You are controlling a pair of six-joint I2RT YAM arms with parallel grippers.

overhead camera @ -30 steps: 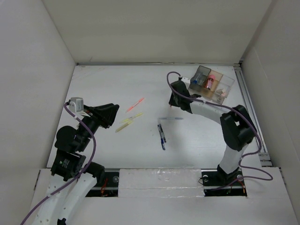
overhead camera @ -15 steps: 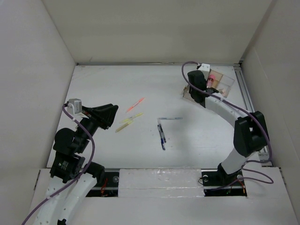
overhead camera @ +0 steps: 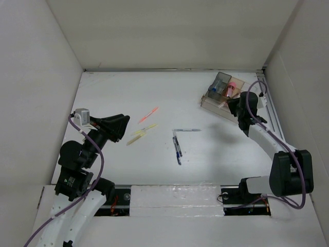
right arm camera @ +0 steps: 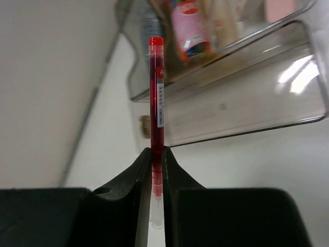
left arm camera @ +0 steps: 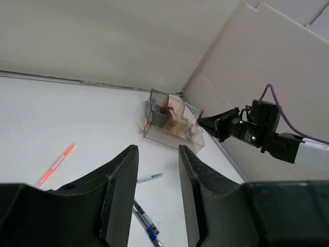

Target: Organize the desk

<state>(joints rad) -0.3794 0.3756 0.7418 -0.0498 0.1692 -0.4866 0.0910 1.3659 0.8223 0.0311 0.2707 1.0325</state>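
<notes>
The white desk holds loose pens. My right gripper is shut on a red pen, which stands out of its fingertips toward the clear organizer box just ahead; the pen tip reaches over the box's near wall. My left gripper is open and empty, hovering at the left, with its jaws apart. On the desk lie an orange-red pen, two yellow pens, two blue pens and a clear pen.
The organizer holds a pink bottle and other small items. A metal rail runs along the desk's right side. White walls enclose the desk on the left, back and right. The left wrist view shows the organizer and the right gripper.
My right arm has swung from the organizer's left side, across it, to its near right side, carrying the red pen. The left arm has barely moved.
</notes>
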